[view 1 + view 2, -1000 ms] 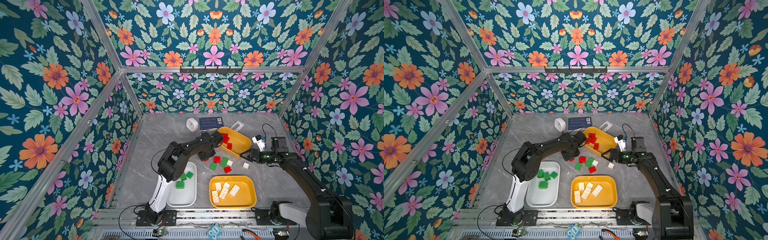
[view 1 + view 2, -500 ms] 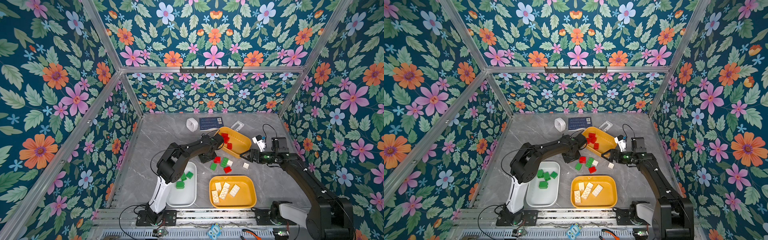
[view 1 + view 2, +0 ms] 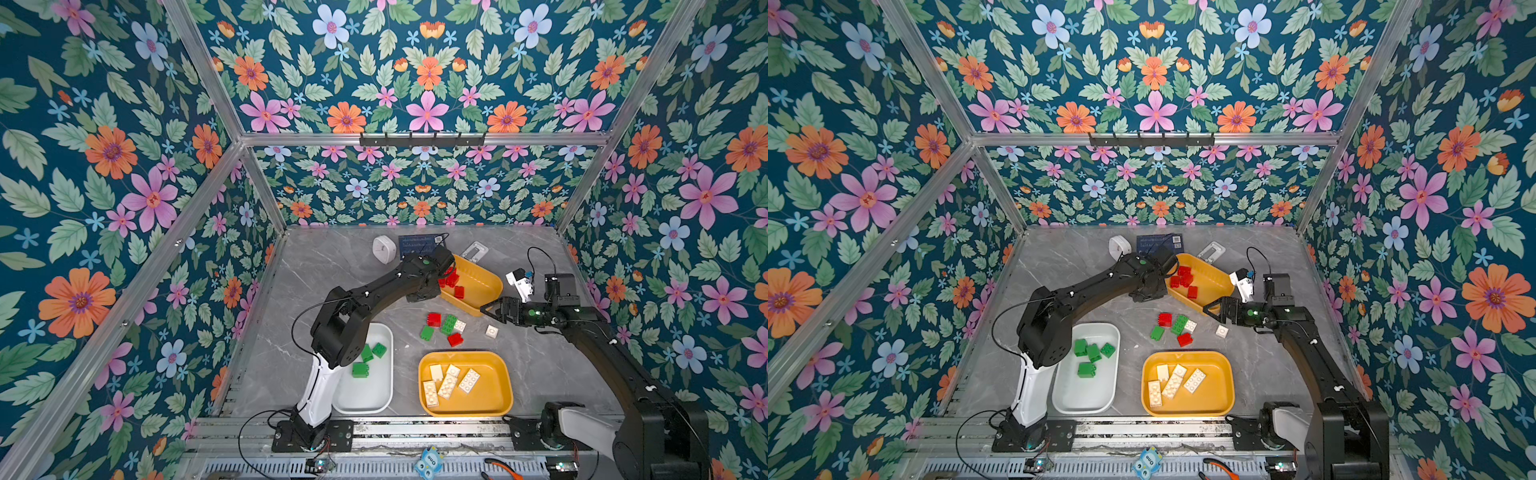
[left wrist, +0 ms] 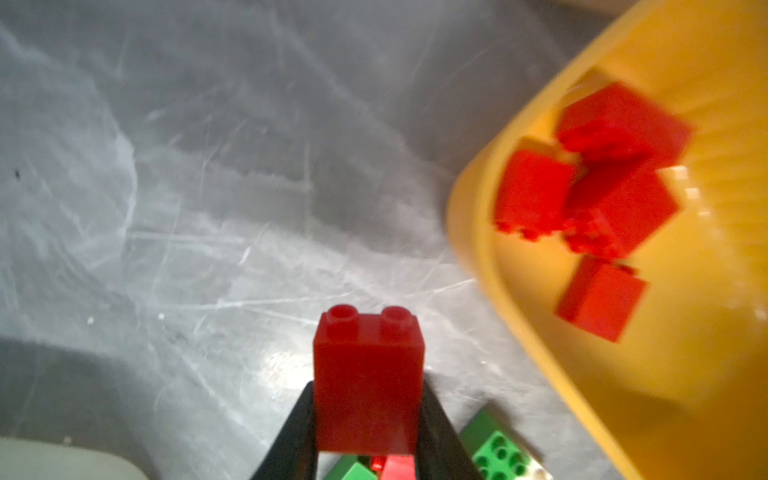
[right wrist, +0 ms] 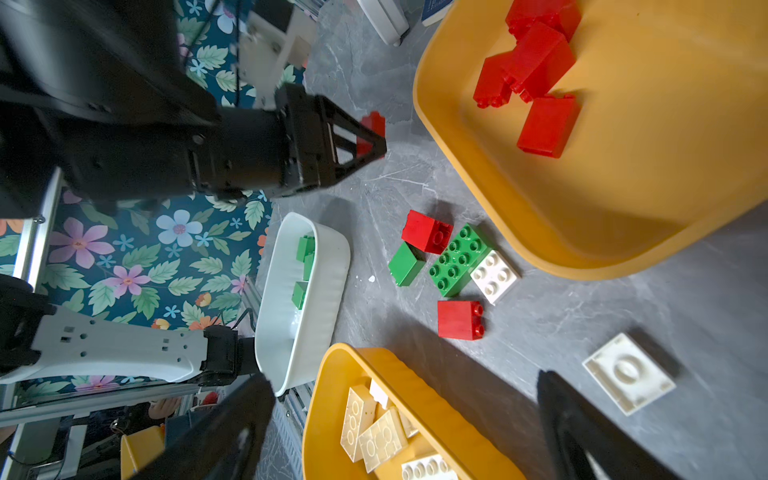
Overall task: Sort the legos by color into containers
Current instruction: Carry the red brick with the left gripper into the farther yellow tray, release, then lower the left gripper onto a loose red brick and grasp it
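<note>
Left tool (image 5: 379, 143) is clamped tight on a small red studded plastic brick (image 4: 368, 374), w/ a black finger on each side and the studs pointing away from the wrist cam. Tool & brick sit over the bare grey marble-look counter (image 3: 332, 270), just beside the end rim of the far mustard-yellow plastic tub (image 3: 484, 286), not over it. That tub holds 4 red bricks (image 4: 598, 299), bunched nr the end closest to the left tool.

Right tool (image 3: 486, 309) has its jaws spread wide w/ nothing btwn them. It hangs by the far tub's other end, nr the loose pile.

Loose on the counter, btwn the two yellow tubs:
- a red square brick (image 3: 434, 319), an oblong green brick (image 3: 449, 324), a white square brick (image 3: 459, 326) & a small green brick (image 3: 426, 333), all packed together
- another red brick (image 3: 455, 339) just beside that cluster, tipped w/ studs sideways
- a cream square brick (image 5: 629, 372) apart from the rest, hollow side up

Near mustard-yellow tub (image 3: 494, 399) holds cream-white bricks (image 3: 448, 382), mostly oblong, lying flat. The white plastic tub (image 3: 370, 399), partly under the left arm in both top views, holds green bricks (image 3: 1086, 369) at its far end. At the back of the counter are a white rounded gadget (image 3: 383, 248) & a dark flat card (image 3: 417, 245).
</note>
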Controlling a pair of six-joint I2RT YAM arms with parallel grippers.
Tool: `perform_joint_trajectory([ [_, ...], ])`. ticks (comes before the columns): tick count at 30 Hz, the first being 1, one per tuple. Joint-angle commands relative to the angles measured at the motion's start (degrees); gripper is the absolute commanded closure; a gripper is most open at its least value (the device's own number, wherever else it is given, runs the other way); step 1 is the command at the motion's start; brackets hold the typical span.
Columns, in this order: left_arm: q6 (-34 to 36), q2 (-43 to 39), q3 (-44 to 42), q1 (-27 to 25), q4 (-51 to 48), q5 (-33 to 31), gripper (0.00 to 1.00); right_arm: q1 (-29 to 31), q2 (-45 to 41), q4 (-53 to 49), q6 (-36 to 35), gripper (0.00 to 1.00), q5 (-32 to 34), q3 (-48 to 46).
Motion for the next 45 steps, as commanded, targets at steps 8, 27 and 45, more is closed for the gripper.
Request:
perform_joint_trajectory([
  [8, 23.76, 6.07, 13.39, -0.01, 9.35, 10.99, 0.67, 0.03, -1.74, -0.11, 0.25, 0.01, 2.02, 1.30],
  [27, 29.58, 13.80, 19.93, -0.45, 17.47, 17.53, 0.32, 0.00, -3.26, -2.19, -0.64, 0.01, 2.53, 0.90],
  [45, 56.20, -7.56, -6.19, -2.85, 5.27, 19.01, 0.28, 0.00, -0.97, -1.74, -1.15, 0.01, 0.63, 1.95],
])
